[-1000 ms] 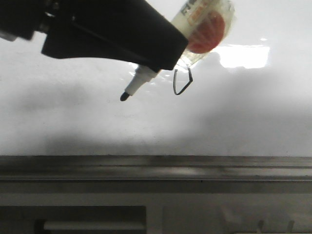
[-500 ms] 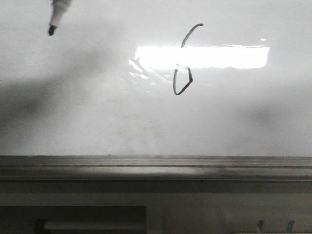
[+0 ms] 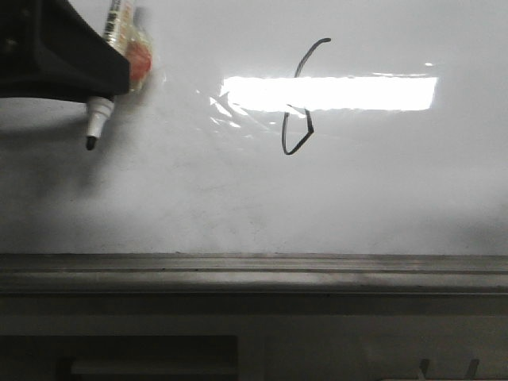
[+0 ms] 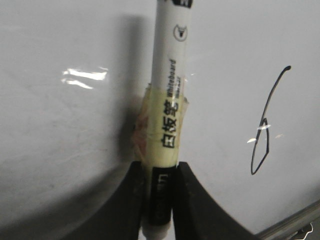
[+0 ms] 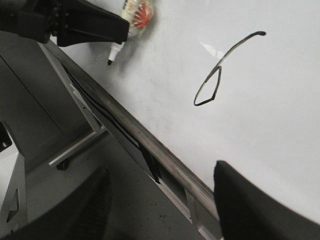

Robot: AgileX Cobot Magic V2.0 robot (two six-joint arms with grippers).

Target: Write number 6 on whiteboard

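The number 6 (image 3: pixel 298 99) is a thin black line on the whiteboard (image 3: pixel 238 198), a tall curved stroke with a small angular loop at its foot. It also shows in the left wrist view (image 4: pixel 265 135) and the right wrist view (image 5: pixel 220 72). My left gripper (image 3: pixel 63 55) is at the upper left, shut on a white marker (image 4: pixel 167 100) wrapped in yellowish tape. The marker's black tip (image 3: pixel 90 142) points down, well left of the 6. My right gripper (image 5: pixel 160 200) is open and empty, below the board's rail.
The grey metal bottom rail (image 3: pixel 254 274) runs along the board's lower edge. A bright rectangular glare (image 3: pixel 329 93) crosses the 6. Below the rail is a grey frame with a bar (image 5: pixel 75 147).
The left gripper with the marker has left the 6, gone up and left almost out of view, then come down a little at the far left. The whole 6 is now uncovered.
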